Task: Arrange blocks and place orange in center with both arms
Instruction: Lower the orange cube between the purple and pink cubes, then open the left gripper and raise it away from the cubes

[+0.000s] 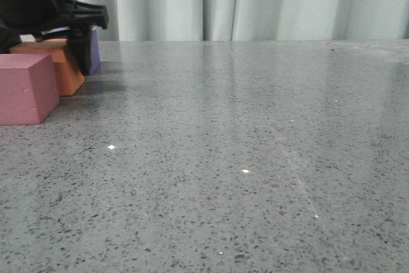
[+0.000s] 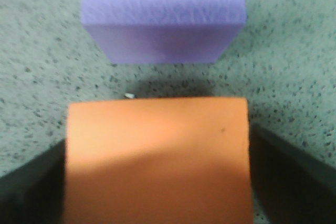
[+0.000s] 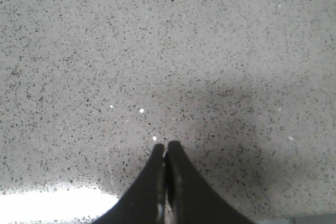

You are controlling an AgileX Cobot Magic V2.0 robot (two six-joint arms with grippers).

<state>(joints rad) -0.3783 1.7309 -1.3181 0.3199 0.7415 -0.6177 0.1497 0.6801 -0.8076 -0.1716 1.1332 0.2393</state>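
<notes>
Far left, the left gripper [image 2: 157, 182] is open around the orange cube [image 1: 61, 65], pink cube [image 1: 25, 87] near, purple cube [image 2: 163, 17] beyond. The right gripper [image 3: 166, 148] is closed, empty, over bare table [image 1: 255, 158].

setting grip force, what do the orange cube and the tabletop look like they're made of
Orange cube: probably foam, matte, with a dull glare-free face and a tiny dark pit. Tabletop: looks like polished speckled stone or terrazzo, grey with dark flecks and soft reflections.

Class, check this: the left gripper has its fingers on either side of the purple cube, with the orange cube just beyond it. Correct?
No. The left wrist view shows the left gripper straddling the orange cube; the purple cube sits just beyond it.
</notes>
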